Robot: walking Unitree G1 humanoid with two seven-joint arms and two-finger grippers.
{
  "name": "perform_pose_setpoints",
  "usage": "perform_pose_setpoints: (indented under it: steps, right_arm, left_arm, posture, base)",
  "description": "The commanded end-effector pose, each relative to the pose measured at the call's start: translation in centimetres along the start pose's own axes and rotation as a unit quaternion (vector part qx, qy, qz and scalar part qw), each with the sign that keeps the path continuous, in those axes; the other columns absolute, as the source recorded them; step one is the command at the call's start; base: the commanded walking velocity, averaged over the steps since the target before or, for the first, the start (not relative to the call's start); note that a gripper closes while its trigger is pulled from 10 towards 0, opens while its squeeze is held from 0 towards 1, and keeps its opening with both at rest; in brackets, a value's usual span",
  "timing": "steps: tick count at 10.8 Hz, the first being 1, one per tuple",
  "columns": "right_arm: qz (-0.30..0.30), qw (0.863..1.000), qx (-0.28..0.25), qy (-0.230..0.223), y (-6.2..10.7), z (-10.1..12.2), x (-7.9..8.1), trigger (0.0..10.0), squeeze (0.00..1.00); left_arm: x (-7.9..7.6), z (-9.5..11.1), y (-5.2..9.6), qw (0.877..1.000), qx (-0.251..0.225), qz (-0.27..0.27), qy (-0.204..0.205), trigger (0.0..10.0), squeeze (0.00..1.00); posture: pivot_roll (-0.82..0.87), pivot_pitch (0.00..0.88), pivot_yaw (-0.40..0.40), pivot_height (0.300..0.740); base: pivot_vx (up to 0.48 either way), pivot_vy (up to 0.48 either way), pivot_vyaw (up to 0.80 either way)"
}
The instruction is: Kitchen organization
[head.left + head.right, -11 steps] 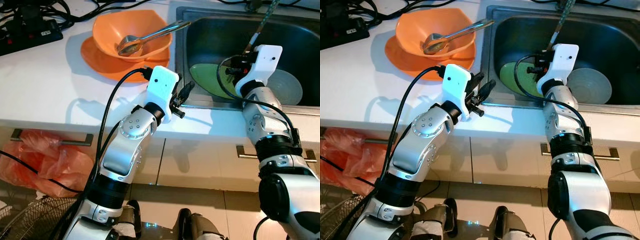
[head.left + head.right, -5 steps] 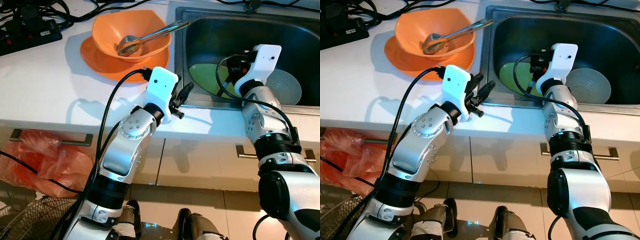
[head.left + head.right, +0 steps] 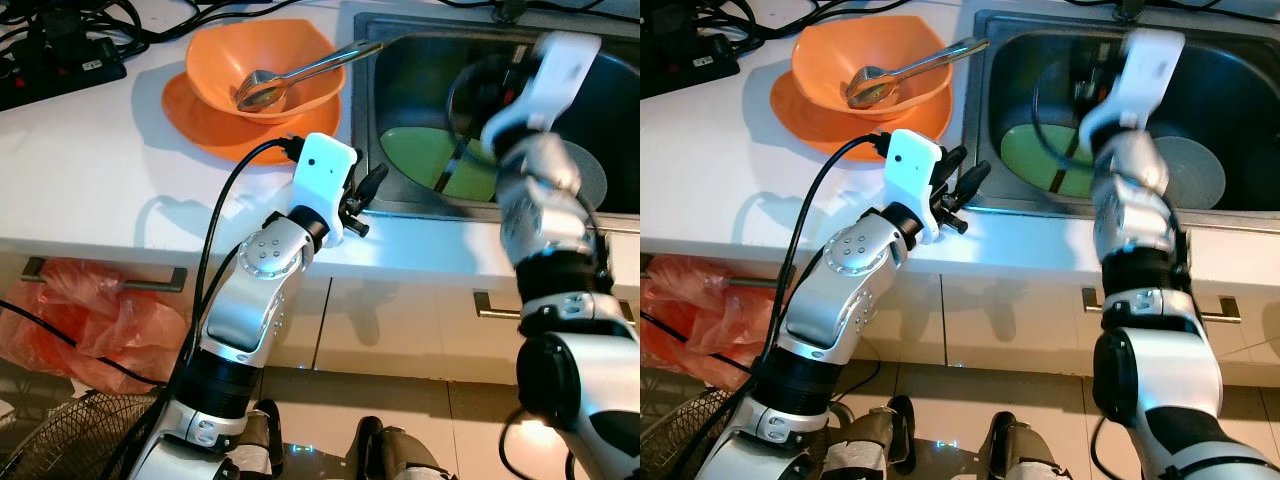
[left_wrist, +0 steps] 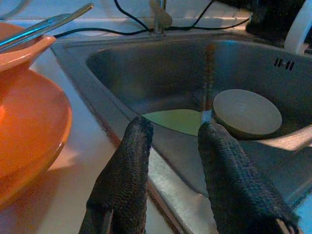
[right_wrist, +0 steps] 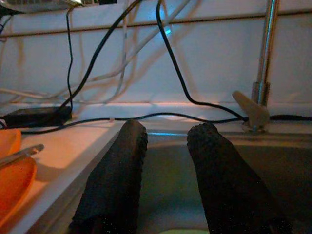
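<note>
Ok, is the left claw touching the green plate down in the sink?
Apart. The left eye view shows the left claw at the counter's edge, while the flat green plate lies on the sink floor.

Orange bowl point(image 3: 262, 68) with metal spoon point(image 3: 300, 75) on orange plate point(image 3: 215, 125); green plate point(image 3: 440, 160) and grey bowl point(image 3: 1185, 172) in sink point(image 3: 390, 200).

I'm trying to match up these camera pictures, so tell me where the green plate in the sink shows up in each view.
Left eye view: green plate on the sink floor, left of the grey bowl.
Right eye view: same spot, partly behind the blurred right arm.
Left wrist view: a pale green sliver between the fingertips.
Right wrist view: a faint green edge at the bottom; too little to be sure.
Shared landmark: the sink's left rim.
</note>
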State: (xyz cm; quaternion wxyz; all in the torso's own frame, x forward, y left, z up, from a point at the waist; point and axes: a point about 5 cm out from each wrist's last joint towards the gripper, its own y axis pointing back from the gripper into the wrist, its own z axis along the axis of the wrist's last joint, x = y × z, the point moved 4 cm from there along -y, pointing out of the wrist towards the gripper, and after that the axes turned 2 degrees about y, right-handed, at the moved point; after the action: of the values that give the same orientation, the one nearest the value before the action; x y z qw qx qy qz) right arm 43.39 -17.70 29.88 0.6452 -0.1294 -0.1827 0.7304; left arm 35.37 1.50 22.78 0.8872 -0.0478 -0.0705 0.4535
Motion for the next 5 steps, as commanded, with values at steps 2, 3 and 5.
perform_pose_setpoints:
  steps: [2, 3, 5]
  right_arm:
    - [-0.003, 1.0, -0.001, -0.001, 0.11, 0.44, -0.27, 10.0, 0.0]
    - [0.002, 1.0, 0.003, -0.004, 0.45, 0.39, 0.12, 10.0, 0.0]
    - [0.0, 1.0, 0.003, -0.006, 0.97, 0.56, 0.08, 10.0, 0.0]
  left_arm:
    - [-0.56, 0.26, 0.02, 1.0, -0.006, -0.005, -0.003, 10.0, 0.0]
    - [-0.52, 0.41, 0.0, 1.0, -0.011, -0.003, -0.009, 10.0, 0.0]
    - [-0.53, 0.52, -0.02, 1.0, -0.014, -0.001, -0.011, 10.0, 0.0]
  posture:
    - [0.06, 0.23, -0.031, 0.74]
    - [0.06, 0.23, -0.032, 0.74]
    - [0.05, 0.229, -0.034, 0.74]
  base:
    - [0.0, 0.0, 0.0]
    - [0.0, 0.0, 0.0]
    - [0.0, 0.0, 0.0]
